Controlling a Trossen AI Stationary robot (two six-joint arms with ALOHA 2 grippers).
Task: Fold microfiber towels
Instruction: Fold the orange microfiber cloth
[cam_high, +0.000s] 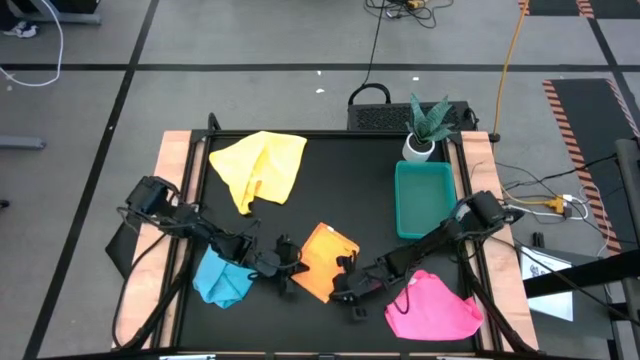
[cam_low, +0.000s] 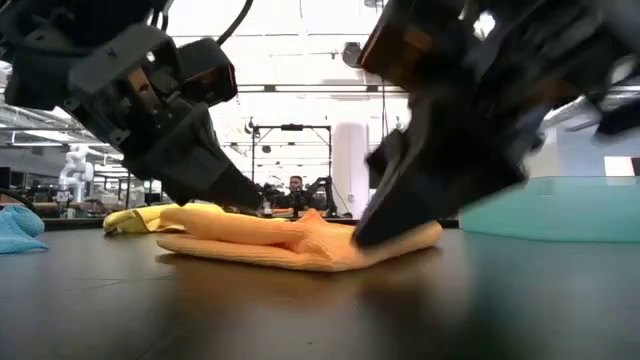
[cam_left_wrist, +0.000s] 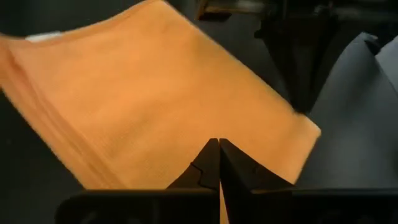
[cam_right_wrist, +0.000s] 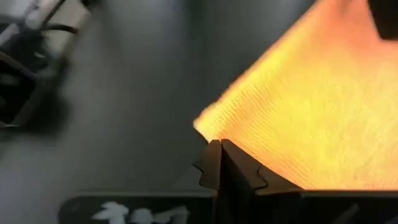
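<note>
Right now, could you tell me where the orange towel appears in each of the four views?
High view: orange towel, front centre, between both grippers.
Low view: centre, lying on the table.
Left wrist view: fills the upper left.
Right wrist view: right side.
Shared landmark: the black table.

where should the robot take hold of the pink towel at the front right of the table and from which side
Judging by its pose, grip the pink towel at the narrow tip that points toward the table's middle, coming straight down from above. The rest lies in a rumpled heap near the right rail, where an edge is hard to single out. The right hand, now shut on the orange towel, is nearest.
</note>
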